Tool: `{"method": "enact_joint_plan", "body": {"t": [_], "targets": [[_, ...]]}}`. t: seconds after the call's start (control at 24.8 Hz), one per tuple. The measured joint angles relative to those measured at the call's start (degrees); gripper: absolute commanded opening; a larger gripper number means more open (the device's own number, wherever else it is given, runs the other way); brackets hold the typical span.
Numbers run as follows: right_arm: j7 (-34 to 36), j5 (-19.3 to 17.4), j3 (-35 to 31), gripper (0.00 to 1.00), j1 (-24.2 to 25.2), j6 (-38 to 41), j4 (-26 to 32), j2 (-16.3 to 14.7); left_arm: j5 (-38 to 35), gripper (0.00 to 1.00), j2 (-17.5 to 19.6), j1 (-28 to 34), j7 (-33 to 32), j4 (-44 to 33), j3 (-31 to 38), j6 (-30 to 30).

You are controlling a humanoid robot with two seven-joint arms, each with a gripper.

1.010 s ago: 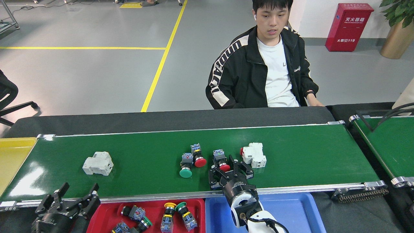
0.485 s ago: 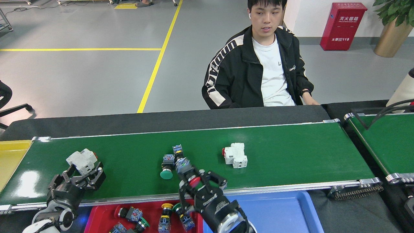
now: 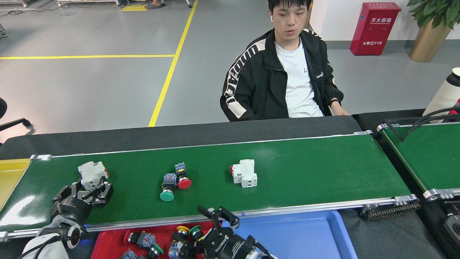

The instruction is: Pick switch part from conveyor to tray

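Note:
The conveyor [image 3: 305, 169] carries a green-capped switch part [image 3: 167, 189], a red-capped one [image 3: 182, 177] touching it, and a white switch block [image 3: 244, 173] near the middle. At the belt's left end, my left gripper [image 3: 90, 189] is shut on another white switch block [image 3: 91, 172], which stands between its fingers. My right gripper [image 3: 217, 213] hangs at the bottom edge, over the seam between the red tray [image 3: 107, 246] and the blue tray [image 3: 305, 233]. Its fingers are spread, with nothing visible between them. Several push-button switch parts [image 3: 183, 233] lie in the red tray.
A seated person [image 3: 284, 79] faces me behind the belt, one hand near its far right corner. A yellow bin [image 3: 10, 172] adjoins the belt's left end. A second green belt [image 3: 427, 151] crossed by black cables lies at the right.
My right gripper has carried a red-capped switch part off the belt and moved up over the trays, now showing nothing in its fingers. My left gripper reached the left white block and closed on it.

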State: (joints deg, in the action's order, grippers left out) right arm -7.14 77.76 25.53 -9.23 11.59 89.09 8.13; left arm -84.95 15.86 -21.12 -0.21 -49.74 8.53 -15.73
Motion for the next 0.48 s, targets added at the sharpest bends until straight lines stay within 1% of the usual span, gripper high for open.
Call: {"method": "enact_joint_plan", "body": {"t": [0.12, 0.2, 0.24, 0.36, 0.48], "targets": [[0.0, 0.0, -5.2, 1.0, -0.8, -7.5, 0.1, -0.4, 1.8, 0.04, 0.0, 0.6, 0.2, -0.4, 0.3, -0.8], [0.0, 0.0, -8.8, 1.0, -0.5, -11.0, 0.1, -2.4, 4.6, 0.04, 0.0, 2.8, 0.3, -3.5, 0.5, -2.7], [0.1, 0.0, -10.5, 1.0, 0.3, -12.1, 0.2, -3.2, 5.9, 0.04, 0.4, 5.0, 0.3, -6.1, 1.0, -4.1], [1.5, 0.0, -14.6, 1.0, 6.0, -13.6, 1.2, -4.4, 10.6, 0.04, 2.7, 15.3, 0.5, -17.3, 5.3, -10.2], [3.7, 0.0, -15.7, 1.0, 11.6, -13.8, 3.7, -6.3, 12.6, 0.04, 2.9, 24.7, 0.1, -28.6, 9.8, -18.0]]}}
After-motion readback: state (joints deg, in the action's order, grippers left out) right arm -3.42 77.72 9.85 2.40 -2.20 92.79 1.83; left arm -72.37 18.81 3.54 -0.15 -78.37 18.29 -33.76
